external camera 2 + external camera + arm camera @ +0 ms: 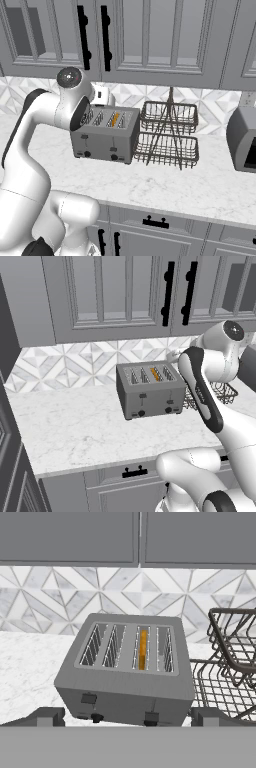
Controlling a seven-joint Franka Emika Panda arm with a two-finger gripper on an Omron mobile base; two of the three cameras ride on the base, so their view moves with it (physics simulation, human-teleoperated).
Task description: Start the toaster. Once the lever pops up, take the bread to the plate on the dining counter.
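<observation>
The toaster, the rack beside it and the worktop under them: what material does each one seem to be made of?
The toaster looks like brushed grey metal: flat matte panels with a dull sheen. The rack beside it looks like dark thin wire, since the wall shows through its open mesh. The worktop looks like polished white marble, judging by its faint grey veins, though it could be an imitation.

I can read no text, label, brand or number anywhere here, not even on the toaster (125,677).
</observation>
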